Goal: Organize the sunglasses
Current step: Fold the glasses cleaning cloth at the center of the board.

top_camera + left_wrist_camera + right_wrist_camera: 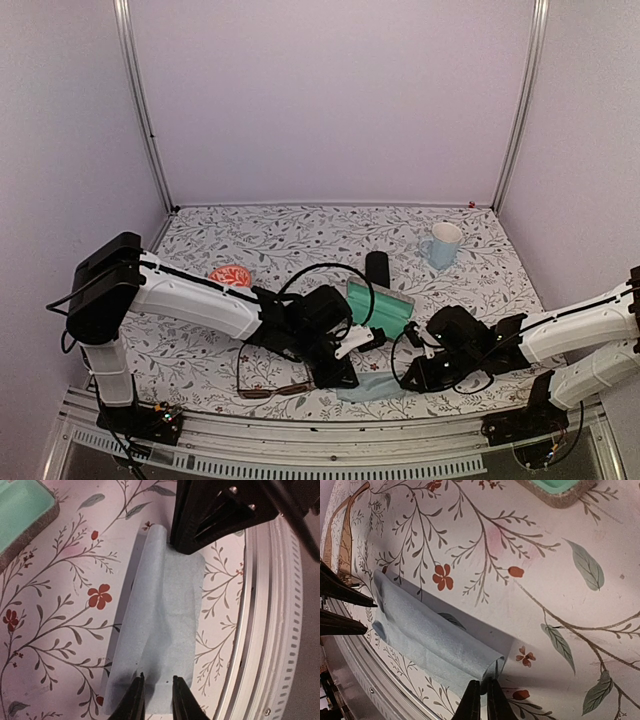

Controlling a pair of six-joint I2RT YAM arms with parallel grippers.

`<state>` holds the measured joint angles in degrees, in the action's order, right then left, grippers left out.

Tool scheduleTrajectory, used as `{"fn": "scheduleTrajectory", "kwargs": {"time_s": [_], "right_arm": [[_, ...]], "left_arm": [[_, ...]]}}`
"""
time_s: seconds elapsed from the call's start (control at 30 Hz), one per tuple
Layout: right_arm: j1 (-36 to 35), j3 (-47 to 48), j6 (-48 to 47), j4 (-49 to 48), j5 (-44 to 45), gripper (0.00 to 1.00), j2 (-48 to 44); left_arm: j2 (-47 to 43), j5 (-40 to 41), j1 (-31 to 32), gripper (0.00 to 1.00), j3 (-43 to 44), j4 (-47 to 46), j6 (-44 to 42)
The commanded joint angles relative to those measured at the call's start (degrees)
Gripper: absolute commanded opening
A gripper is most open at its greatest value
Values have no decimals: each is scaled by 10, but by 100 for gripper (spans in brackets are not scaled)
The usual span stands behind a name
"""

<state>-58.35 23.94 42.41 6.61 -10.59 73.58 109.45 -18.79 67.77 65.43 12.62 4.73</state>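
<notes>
The dark brown sunglasses (pixel 280 391) lie near the table's front edge, left of my left gripper (pixel 340 375); their temples (pixel 345 530) show in the right wrist view. A round red patterned thing lies further back on the left. Between the grippers lies a light blue cloth (pixel 372 388), partly folded over. My left gripper (pixel 158 682) stands open, its tips apart over one end of the cloth (pixel 160 630). My right gripper (pixel 484 686) is shut on the folded edge of the cloth (pixel 435 640) at the other end.
A grey case (pixel 380 305) lies open with a green lining just behind the grippers, and a black oval case (pixel 377 268) stands behind it. A pale blue mug (pixel 440 243) is at the back right. The table's metal front rail (pixel 265 630) runs close beside the cloth.
</notes>
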Motion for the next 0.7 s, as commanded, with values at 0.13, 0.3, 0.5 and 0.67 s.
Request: {"fn": "scheduleTrajectory", "kwargs": {"time_s": [0.13, 0.3, 0.5, 0.67], "right_arm": [[-7, 14, -3, -7, -4, 5, 6], [-8, 16, -3, -4, -2, 2, -1], [-8, 18, -1, 0, -3, 0, -8], [-8, 21, 0, 9, -2, 0, -15]], "left_arm": [[1, -4, 0, 21, -3, -15, 4], [5, -5, 0, 21, -3, -15, 4], [5, -4, -1, 21, -3, -15, 4], [5, -3, -1, 21, -5, -16, 4]]}}
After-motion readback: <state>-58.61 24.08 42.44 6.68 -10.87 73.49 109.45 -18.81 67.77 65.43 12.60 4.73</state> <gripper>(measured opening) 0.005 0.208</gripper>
